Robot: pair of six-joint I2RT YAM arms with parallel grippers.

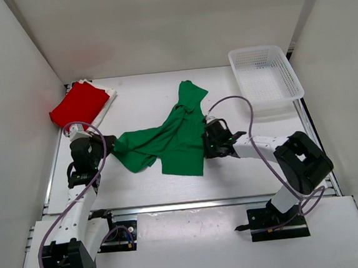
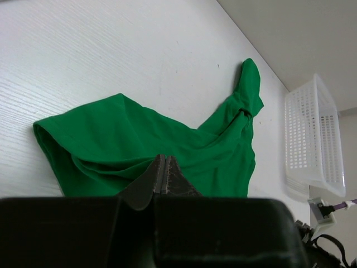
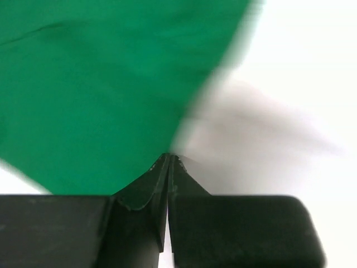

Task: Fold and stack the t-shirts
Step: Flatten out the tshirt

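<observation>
1. We're on the green t-shirt (image 1: 173, 141) here. It's crumpled, not flat, and strung out between the two sets of fingers. One twisted end trails off beyond the right gripper's tips toward the far side.
2. Left gripper (image 1: 108, 146): pinched closed on the shirt's left edge. In the wrist view the cloth runs right up into the closed fingertips (image 2: 160, 177) and fans out ahead of them.
3. Right gripper (image 1: 208, 143): also closed, at the opposite edge. Its wrist view is blurry, but the green edge comes straight down to the tips, though we don't read it as a grip yet.
4. The red t-shirt (image 1: 79, 105) sits folded well beyond the left fingers, on top of the white t-shirt (image 1: 108, 96), which only shows as a sliver. Those two look done to us, so green is the last one.
5. Our guess at the step: getting the shirt spread out before any fold.
6. The next move calls for gripping the right edge too, drawing the two grips apart to take up the slack, then laying the shirt smooth on the table (image 1: 146, 187). We'd watch that twisted end, which could stay bunched.
</observation>
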